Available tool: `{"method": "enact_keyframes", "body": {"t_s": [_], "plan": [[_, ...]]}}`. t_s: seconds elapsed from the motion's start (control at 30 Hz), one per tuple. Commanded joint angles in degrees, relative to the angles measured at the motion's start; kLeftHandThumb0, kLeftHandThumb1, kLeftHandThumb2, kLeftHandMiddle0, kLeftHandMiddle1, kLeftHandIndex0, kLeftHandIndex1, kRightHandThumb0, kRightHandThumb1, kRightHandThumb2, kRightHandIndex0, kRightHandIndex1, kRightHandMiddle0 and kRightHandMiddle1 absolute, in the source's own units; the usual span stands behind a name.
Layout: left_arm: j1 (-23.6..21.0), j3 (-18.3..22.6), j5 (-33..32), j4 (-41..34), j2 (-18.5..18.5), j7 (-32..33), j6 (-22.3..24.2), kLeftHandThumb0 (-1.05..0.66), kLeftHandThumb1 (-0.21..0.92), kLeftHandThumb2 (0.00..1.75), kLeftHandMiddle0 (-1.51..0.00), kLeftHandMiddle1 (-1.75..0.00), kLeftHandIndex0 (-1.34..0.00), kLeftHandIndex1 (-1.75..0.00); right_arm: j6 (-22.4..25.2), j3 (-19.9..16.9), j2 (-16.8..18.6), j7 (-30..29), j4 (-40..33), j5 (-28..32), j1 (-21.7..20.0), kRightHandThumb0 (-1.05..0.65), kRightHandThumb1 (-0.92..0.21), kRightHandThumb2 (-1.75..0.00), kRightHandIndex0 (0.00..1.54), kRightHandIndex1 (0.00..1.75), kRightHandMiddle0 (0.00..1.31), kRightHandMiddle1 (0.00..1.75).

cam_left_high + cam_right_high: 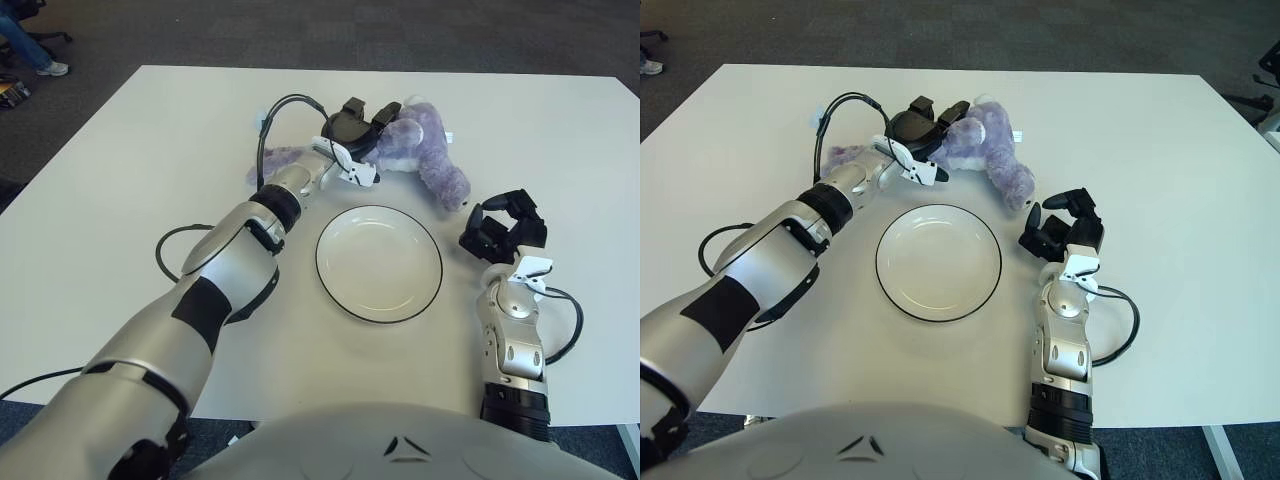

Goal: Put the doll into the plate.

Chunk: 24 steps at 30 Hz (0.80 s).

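Here I have a broad white tabletop in front of me, with the purple plush doll lying on its side toward the far middle, well back from every edge. Just nearer me sits the white plate with its thin dark rim, bare inside, its far rim close to the doll but not touching it. My left hand is reached across and sits on the doll's head end, dark fingers spread wide at the plush; I judge that not yet a grasp, and how much fabric they will pinch I cannot tell. My right hand shows beside the plate on its right, fingers loosely curled and holding nothing. The risk I see is a shallow pinch: soft plush could slip free on the lift and drop short of the plate, or the trailing leg could drag and nudge the plate. The doll's leg also lies near my right hand and may snag there. Room is generous on the left and far side, and the path to the plate is short.
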Motion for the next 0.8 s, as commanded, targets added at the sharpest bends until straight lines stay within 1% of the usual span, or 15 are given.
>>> {"method": "enact_keyframes", "body": {"t_s": [0.0, 0.13, 0.23, 0.4, 0.73, 0.77], "plan": [[-1.6, -2.1, 1.6, 1.4, -0.1, -3.8, 1.7, -1.0, 0.92, 0.23, -0.01, -1.72, -0.02, -0.02, -0.1, 0.0, -0.2, 0.3, -0.9, -0.2, 0.3, -0.46, -0.38, -1.23, 1.17, 1.75, 0.56, 1.75], [-2.2, -3.2, 2.1, 1.6, -0.1, -5.6, 2.7, -0.98, 0.92, 0.22, -0.08, -1.74, -0.02, -0.03, 0.0, -0.1, -0.2, 0.4, -1.0, -0.2, 0.3, -0.46, -0.38, -1.24, 1.17, 1.75, 0.56, 1.75], [-2.5, -3.8, 2.3, 1.5, 0.0, -6.3, 3.1, -1.0, 0.92, 0.2, -0.14, -1.74, 0.0, -0.11, 0.2, -0.1, -0.1, 0.4, -1.3, -0.2, 0.4, -0.46, -0.38, -1.24, 1.17, 1.75, 0.56, 1.75], [-2.9, -4.4, 2.3, 1.7, 0.0, -7.4, 3.6, -1.02, 0.92, 0.2, -0.2, -1.75, 0.0, -0.19, 0.1, -0.2, 0.1, 0.2, -1.5, -0.1, 0.4, -0.46, -0.38, -1.24, 1.18, 1.75, 0.56, 1.75], [-3.1, -4.4, 1.6, 2.1, -0.3, -8.0, 4.4, -1.02, 0.92, 0.25, -0.28, -1.75, 0.0, -0.25, -0.6, -0.3, 0.2, 0.3, -1.4, 0.1, 0.4, -0.46, -0.38, -1.24, 1.18, 1.75, 0.56, 1.75], [-3.1, -4.3, 1.5, 2.1, -0.2, -8.1, 4.3, -1.02, 0.92, 0.24, -0.29, -1.75, 0.0, -0.28, -0.6, -0.3, 0.2, 0.4, -1.5, 0.2, 0.4, -0.46, -0.38, -1.23, 1.18, 1.75, 0.56, 1.75]]}}
